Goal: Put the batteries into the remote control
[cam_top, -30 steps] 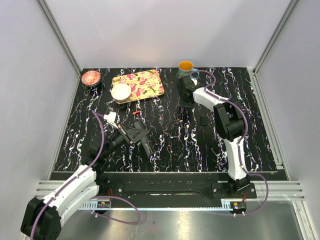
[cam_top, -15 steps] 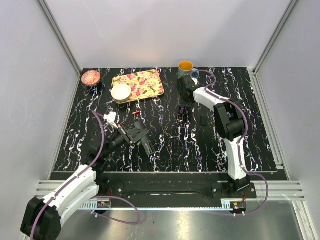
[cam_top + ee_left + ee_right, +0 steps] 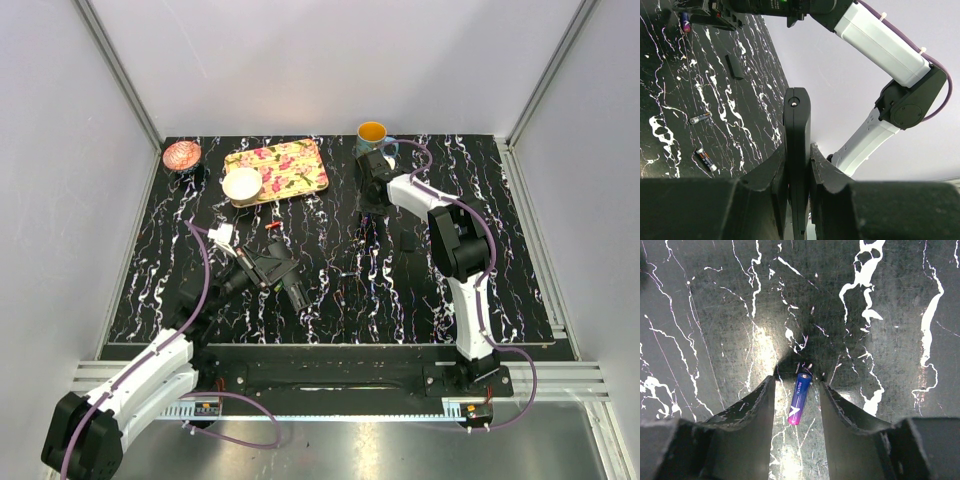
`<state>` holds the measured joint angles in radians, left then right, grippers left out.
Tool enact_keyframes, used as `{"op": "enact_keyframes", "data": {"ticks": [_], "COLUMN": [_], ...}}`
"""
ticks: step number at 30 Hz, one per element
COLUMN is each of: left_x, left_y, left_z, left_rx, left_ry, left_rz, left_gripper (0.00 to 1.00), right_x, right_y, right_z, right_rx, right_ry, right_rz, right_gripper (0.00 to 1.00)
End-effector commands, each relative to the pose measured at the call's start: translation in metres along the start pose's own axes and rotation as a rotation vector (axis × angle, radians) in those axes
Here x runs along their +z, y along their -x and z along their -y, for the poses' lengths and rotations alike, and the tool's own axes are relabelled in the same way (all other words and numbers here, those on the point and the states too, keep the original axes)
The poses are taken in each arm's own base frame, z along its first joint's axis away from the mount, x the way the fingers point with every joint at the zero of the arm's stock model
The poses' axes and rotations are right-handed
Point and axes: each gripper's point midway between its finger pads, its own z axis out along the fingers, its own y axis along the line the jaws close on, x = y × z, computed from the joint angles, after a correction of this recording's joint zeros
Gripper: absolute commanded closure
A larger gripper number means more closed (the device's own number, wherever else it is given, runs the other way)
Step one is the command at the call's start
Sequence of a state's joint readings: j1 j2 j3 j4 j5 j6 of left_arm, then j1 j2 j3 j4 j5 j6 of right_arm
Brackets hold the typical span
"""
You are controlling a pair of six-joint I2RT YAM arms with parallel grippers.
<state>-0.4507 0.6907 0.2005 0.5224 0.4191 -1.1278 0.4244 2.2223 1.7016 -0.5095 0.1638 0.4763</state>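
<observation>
Our right gripper (image 3: 797, 386) stands low over the black marbled table (image 3: 890, 315), beside the mug (image 3: 372, 131). Its jaws are apart and a purple-blue battery (image 3: 799, 401) lies between the fingers (image 3: 757, 412) with a gap on each side, so it grips nothing yet. We judge the step in hand to be picking this cell up. We would centre it between the pads, close across its middle rather than its ends, and squeeze gently, since so thin a cylinder may roll or twist out. It lies slightly askew to the fingers, so a small wrist turn first should help. Our left gripper (image 3: 798, 156) is clamped on the remote control (image 3: 796, 112), which appears held clear of the table at the near left, well apart from the right gripper. Two more batteries (image 3: 701, 118) lie on the table beyond the remote. Against the top view a second ago we see almost no change: the remote sits in the same place, and the right gripper has at most edged a little.
</observation>
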Motion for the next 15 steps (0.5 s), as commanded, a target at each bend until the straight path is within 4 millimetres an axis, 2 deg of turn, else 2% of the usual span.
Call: {"op": "enact_keyframes", "data": {"ticks": [1, 4, 5, 6, 7, 8, 12, 13, 15], "left_x": [-0.0008, -0.0008, -0.0007, -0.0005, -0.0005, -0.0002, -0.0004, -0.0009, -0.0009], "left_y": [0.0043, 0.0038, 0.0042, 0.0045, 0.0049, 0.0048, 0.0046, 0.0038, 0.0039], "left_z": [0.0110, 0.0105, 0.0102, 0.0100, 0.0102, 0.0105, 0.0119, 0.0124, 0.0112], "left_rx": [0.014, 0.013, 0.013, 0.013, 0.012, 0.011, 0.011, 0.011, 0.009], "left_ry": [-0.052, -0.051, -0.050, -0.050, -0.050, -0.052, -0.057, -0.059, -0.055], "left_rz": [0.024, 0.024, 0.025, 0.027, 0.028, 0.028, 0.025, 0.022, 0.024], "left_gripper": [1.00, 1.00, 1.00, 1.00, 1.00, 1.00, 1.00, 1.00, 1.00], "right_x": [0.0032, -0.0008, -0.0025, -0.0036, -0.0045, -0.0050, -0.0045, -0.0042, -0.0041], "right_y": [-0.0008, 0.0031, 0.0036, 0.0035, 0.0054, 0.0064, 0.0075, 0.0073, 0.0076], "right_z": [0.0075, 0.0055, 0.0032, 0.0022, 0.0028, 0.0026, 0.0026, 0.0026, 0.0030], "right_rx": [-0.004, -0.019, -0.024, -0.026, -0.024, -0.022, -0.025, -0.024, -0.023], "right_ry": [-0.021, -0.007, 0.003, 0.009, 0.008, 0.008, -0.001, -0.002, -0.001], "right_rz": [-0.008, 0.004, 0.004, 0.002, 0.007, 0.011, 0.009, 0.008, 0.007], "right_gripper": [1.00, 1.00, 0.92, 0.61, 0.53, 0.50, 0.47, 0.42, 0.44]}}
